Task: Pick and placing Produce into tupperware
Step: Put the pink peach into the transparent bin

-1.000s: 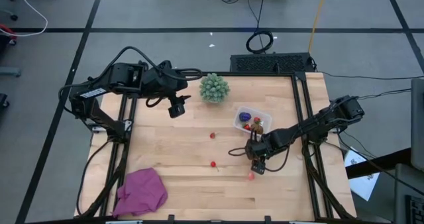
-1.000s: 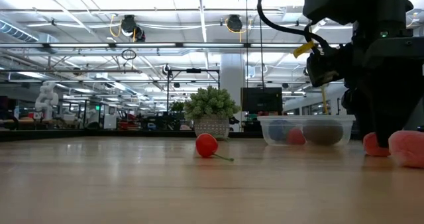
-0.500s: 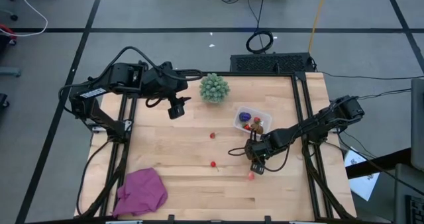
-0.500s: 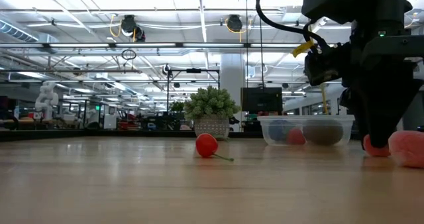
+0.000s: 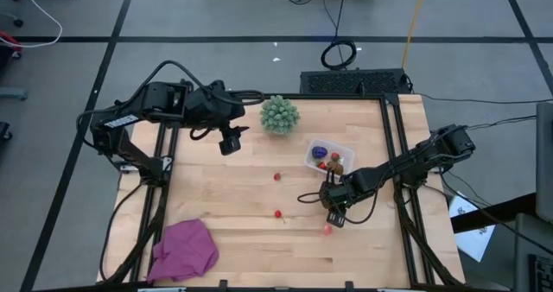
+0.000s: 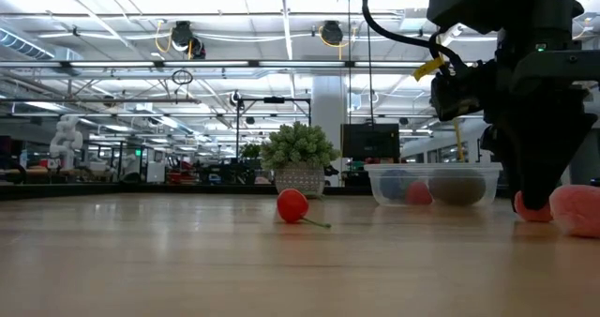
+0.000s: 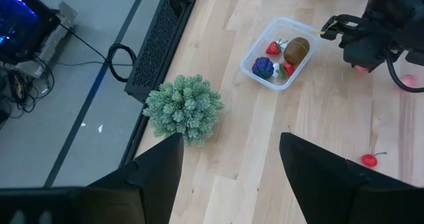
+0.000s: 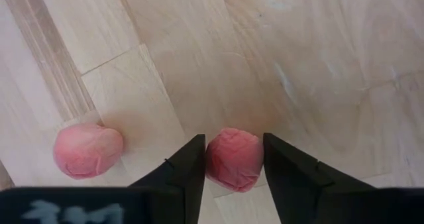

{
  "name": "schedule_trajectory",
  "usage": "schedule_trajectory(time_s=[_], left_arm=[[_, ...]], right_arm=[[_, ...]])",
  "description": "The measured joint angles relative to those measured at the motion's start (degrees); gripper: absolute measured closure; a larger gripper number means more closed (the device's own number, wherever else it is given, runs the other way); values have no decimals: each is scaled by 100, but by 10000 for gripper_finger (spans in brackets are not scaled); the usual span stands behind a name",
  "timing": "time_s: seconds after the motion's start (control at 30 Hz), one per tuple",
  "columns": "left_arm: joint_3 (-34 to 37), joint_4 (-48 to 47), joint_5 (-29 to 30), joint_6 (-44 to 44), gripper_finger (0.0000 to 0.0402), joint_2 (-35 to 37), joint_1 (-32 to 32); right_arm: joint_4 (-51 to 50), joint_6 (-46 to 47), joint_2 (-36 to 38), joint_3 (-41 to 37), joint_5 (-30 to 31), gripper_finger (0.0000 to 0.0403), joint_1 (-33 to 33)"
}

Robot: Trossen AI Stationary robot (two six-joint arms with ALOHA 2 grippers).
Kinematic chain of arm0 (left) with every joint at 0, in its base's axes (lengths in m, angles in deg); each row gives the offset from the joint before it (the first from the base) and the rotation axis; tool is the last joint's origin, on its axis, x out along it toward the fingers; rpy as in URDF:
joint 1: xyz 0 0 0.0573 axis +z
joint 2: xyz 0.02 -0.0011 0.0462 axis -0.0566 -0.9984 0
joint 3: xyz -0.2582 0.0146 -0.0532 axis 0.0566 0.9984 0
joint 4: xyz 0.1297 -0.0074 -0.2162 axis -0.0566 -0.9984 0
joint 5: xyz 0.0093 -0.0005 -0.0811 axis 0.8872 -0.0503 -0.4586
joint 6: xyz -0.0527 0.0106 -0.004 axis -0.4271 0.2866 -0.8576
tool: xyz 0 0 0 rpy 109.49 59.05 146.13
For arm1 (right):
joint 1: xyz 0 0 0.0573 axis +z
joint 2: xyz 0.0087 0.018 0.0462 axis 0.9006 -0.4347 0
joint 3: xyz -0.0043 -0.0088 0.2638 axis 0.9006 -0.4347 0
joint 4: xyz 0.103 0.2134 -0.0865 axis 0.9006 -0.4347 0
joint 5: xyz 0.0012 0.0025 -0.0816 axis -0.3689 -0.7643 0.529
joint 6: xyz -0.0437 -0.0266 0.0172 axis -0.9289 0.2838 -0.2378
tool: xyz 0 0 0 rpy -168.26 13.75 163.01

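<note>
Closing since a second ago, the right tool (image 8: 233, 159) now pinches a round pink-red berry (image 8: 234, 159) on the worktop (image 8: 199, 52); another pink berry (image 8: 87, 150) lies beside. Left tool (image 7: 228, 177) hangs half-spread, empty.

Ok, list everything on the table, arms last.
table: one, light wood, under all
plant: one, green, far edge
cloth: one, magenta, near left corner
tupperware: one, clear, right of plant
kiwi: one, brown, in tupperware
grapes: one cluster, purple, in tupperware
strawberries: two, red, in tupperware
cherries: two, red, mid-table
held berry: one, pink, between right fingers
loose berry: one, pink, beside it
left gripper: open, near plant
right gripper: shut on held berry
</note>
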Motion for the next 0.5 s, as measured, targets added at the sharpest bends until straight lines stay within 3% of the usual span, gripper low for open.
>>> schedule_trajectory(time_s=[0.5], left_arm=[[0,2,2,0,146,0,0]], right_arm=[[3,0,2,3,-21,281,0]])
